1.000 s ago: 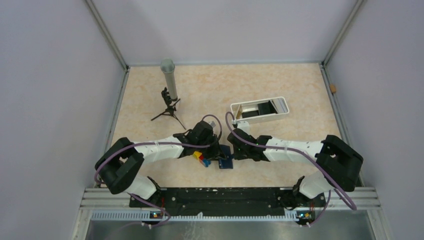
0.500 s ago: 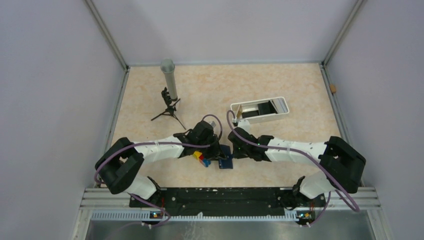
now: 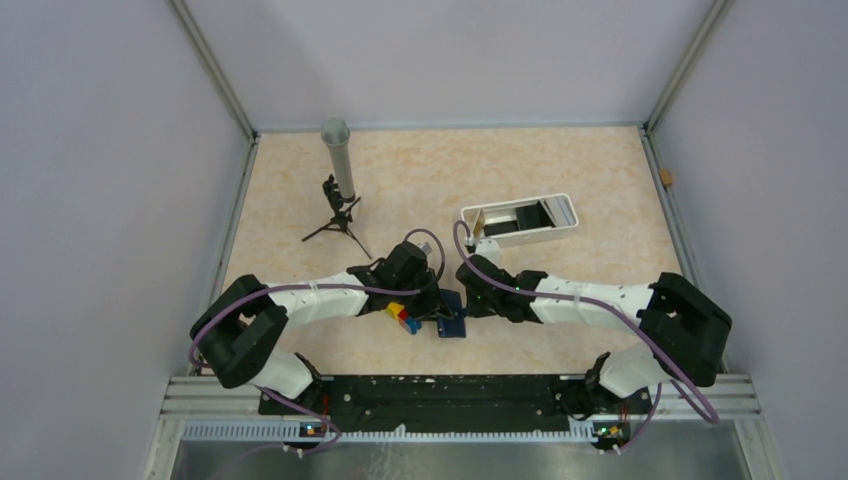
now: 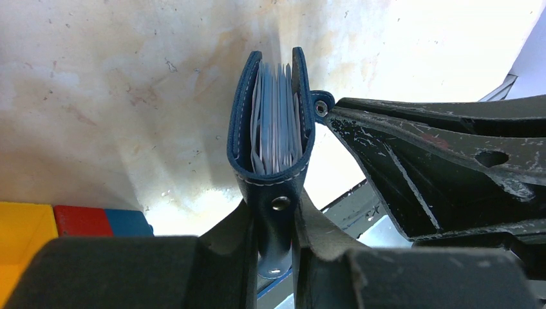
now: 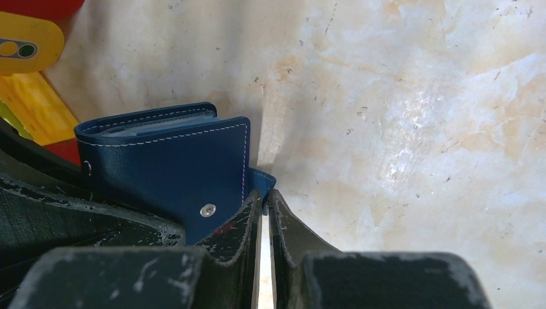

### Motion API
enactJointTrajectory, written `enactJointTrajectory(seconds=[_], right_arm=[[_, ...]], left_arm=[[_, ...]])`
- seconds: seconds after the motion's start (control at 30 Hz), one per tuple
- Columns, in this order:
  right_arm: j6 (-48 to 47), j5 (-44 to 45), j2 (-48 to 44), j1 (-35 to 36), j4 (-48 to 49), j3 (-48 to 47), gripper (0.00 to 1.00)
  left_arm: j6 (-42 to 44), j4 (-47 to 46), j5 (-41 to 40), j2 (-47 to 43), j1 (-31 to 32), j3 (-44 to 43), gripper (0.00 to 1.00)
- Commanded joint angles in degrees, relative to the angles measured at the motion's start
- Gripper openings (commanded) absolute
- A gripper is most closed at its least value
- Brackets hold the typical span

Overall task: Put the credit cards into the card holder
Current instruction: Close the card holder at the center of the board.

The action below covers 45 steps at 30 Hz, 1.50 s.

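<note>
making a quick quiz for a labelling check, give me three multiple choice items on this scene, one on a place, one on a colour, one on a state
1. Where does the tray lie?
A. farther back than the wallet, to its right
B. at the near left corner
C. against the back wall

2. What colour is the wallet?
A. red
B. navy blue
C. white

3. What is the left gripper doing?
A. hanging open in the air
B. gripping the tray
C. shut on the wallet

Key:
1 A, as the top view shows the tray beyond the wallet and rightward of it.
2 B, as both wrist views show navy covers with pale stitching.
3 C, as the left wrist view shows its fingers pressed on both sides of the wallet's lower end.
</note>
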<state>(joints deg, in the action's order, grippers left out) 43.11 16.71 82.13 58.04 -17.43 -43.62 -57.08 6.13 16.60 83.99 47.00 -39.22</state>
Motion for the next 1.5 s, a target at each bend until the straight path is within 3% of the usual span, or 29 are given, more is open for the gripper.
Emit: enactJointTrajectory(seconds=[0.0, 0.37, 0.5, 0.77, 1.2, 1.47], right_arm=[[0.39, 1.7, 0.32, 0.77, -1.03, -1.39, 0.07], [0.86, 1.64, 1.11, 0.82, -1.53, -1.56, 0.09], [1.21, 1.3, 0.31, 0.82, -0.44, -0.87, 0.0], [1.31, -1.04, -0.75, 0.63, 2.37, 1.16, 0.0], [2.85, -13.51, -11.63, -5.44, 24.99, 16.31, 0.0], [3.54, -19.62, -11.51, -7.7, 35.19, 21.0, 0.0]], left_arm=[[1.72, 3.45, -3.08, 0.48, 0.28, -0.68, 0.0], [1.71, 3.47, -3.15, 0.38, 0.45, -0.53, 0.0], [1.71, 3.45, -3.26, 0.46, 0.46, -0.59, 0.0], [1.77, 3.64, -3.45, 0.83, 0.46, -0.66, 0.0], [3.35, 6.08, -3.99, 1.44, 0.46, -2.17, 0.0], [4.67, 5.99, -2.93, 2.29, 0.46, -2.97, 0.0]])
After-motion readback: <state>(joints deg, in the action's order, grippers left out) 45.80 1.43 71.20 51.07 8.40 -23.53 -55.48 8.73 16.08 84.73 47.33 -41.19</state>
